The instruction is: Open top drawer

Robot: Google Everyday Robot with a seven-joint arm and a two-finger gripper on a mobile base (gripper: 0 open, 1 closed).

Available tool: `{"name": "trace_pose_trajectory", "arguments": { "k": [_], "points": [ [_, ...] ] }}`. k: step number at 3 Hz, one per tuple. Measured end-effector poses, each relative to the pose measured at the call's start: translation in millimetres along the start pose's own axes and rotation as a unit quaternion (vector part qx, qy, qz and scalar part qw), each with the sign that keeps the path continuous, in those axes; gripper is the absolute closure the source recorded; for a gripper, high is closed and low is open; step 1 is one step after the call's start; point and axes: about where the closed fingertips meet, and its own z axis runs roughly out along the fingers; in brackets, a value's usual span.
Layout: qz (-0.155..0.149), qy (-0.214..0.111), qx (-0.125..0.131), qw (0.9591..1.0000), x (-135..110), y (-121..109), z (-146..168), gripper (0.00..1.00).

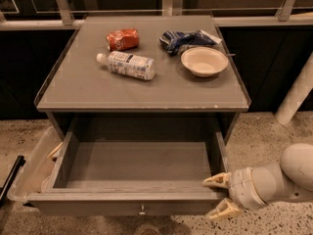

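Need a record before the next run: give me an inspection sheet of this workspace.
Surface: grey cabinet top, carrying four items.
Job's things: top drawer pulled out; knob on its front.
Clutter: bottle lying down, red can, blue bag, bowl.
End effector: open, at the drawer's front right corner.
Cables: nothing seen.
Surroundings: speckled floor, clear bin left, white post right.

I see the top drawer (pixel 139 166), a wide grey box, standing well out from under the desk (pixel 146 93). Its flat front panel faces me, level, with a small round metal knob (pixel 142 210) at centre. My pincer (pixel 221 196) sits at its front right corner, fingers spread.
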Motion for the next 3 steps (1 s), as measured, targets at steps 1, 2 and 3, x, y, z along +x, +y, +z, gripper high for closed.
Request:
{"name": "trace_pose_trajectory", "arguments": {
  "k": [1,2,3],
  "points": [
    [0.0,0.0,0.0,1.0,-1.2,0.0,-1.3,0.16],
    [-0.004,-0.005,-0.021,0.9997,8.5,29.7,1.1,0.39],
    [-0.004,-0.006,-0.021,0.9997,5.2,28.6,-2.8,0.63]
  ]
}}
